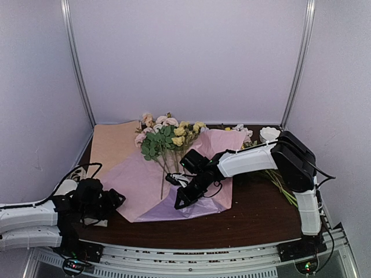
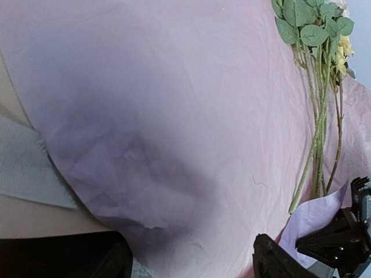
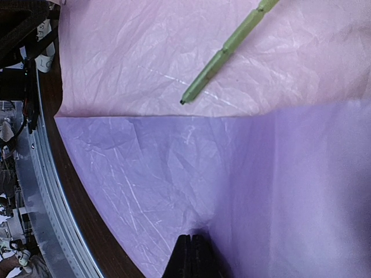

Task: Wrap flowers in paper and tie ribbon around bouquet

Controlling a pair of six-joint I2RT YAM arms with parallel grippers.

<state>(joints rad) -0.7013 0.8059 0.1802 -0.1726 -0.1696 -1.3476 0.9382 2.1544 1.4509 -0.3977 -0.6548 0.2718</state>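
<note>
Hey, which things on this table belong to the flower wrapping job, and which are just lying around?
Part of the job:
- flowers
- pink-and-lilac paper under them, its folded-over lilac edge pinched by the right gripper

Just lying about:
- tan paper sheet, partly under the pink one
- small white round object at the back
- loose green stems on the right

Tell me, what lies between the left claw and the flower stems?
Only a bare stretch of the pink paper separates the left gripper from the flowers' stems. The left wrist view shows it best.
</note>
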